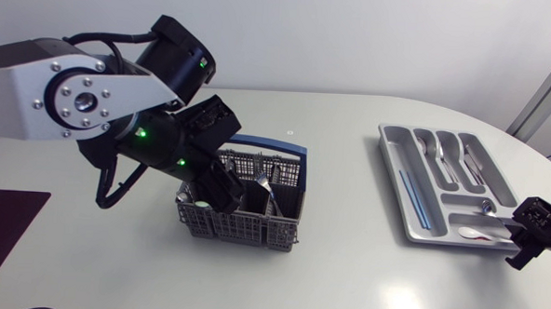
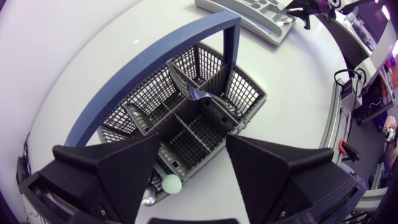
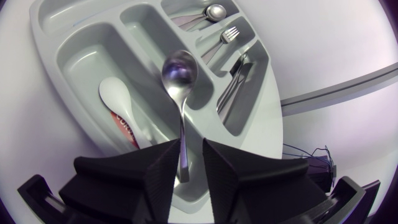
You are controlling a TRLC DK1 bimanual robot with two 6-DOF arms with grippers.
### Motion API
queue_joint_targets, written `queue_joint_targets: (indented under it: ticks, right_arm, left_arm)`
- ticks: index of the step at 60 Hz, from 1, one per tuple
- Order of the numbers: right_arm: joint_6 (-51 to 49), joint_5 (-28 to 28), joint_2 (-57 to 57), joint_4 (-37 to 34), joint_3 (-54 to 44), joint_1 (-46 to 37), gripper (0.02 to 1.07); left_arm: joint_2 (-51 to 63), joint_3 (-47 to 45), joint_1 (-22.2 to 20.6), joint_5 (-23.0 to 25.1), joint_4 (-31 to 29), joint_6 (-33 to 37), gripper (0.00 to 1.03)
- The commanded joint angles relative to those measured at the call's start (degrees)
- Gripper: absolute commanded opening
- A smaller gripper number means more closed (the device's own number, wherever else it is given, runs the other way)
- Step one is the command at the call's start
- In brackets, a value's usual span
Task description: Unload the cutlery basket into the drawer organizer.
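Two arms share work: right gripper (image 3: 189, 149) pinches a metal spoon (image 3: 179, 71) by its handle over the drawer organizer (image 3: 81, 65) at right (probably for dropping in); left gripper (image 2: 193, 155), fingers (image 2: 130, 168) spread, hovers above the cutlery basket (image 2: 249, 93), centre-left.

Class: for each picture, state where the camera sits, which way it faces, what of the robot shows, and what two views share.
Head view: fixed above the white table, looking down; left gripper over the grey mesh cutlery basket, right gripper at the grey plastic drawer organizer.
Left wrist view: on the left arm, facing down into the basket; its open fingers show.
Right wrist view: on the right arm, facing down onto the organizer; gripper holds a steel spoon.
Shared: head and left wrist both show basket and organizer.
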Motion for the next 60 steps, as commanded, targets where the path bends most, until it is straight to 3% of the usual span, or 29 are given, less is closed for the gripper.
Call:
queue_joint_targets:
  ticks: [1, 9, 24, 39, 53, 60]
  right_arm:
    - [-2.33, 0.65, 0.94, 0.86, -1.58, 0.52, 0.60]
    - [-2.15, 0.48, -0.81, 0.69, -2.02, -0.09, 0.75]
    - [-0.92, -0.23, -4.50, -0.63, -3.16, -0.88, 0.83]
    - [5.58, -1.90, -9.07, -4.41, -3.78, 0.08, 0.88]
    - [10.94, -3.48, -11.80, -4.76, -4.57, 1.93, 0.88]
    - [12.61, -4.27, -13.47, -6.08, -5.18, 3.34, 0.88]
  left_arm:
    - [1.56, -1.42, -0.53, -0.59, 0.47, -1.52, 0.75]
    - [2.61, -1.51, -0.97, -0.59, 0.64, -1.78, 0.75]
    - [3.32, -1.77, -1.41, -0.59, 2.05, -2.57, 0.75]
    - [3.41, -3.53, -1.41, -0.33, 4.86, -4.15, 0.74]
    - [3.84, -4.14, -0.89, 5.12, 5.48, -4.15, 0.74]
    - [3.76, -4.41, -0.62, 5.47, 6.97, -4.33, 0.74]
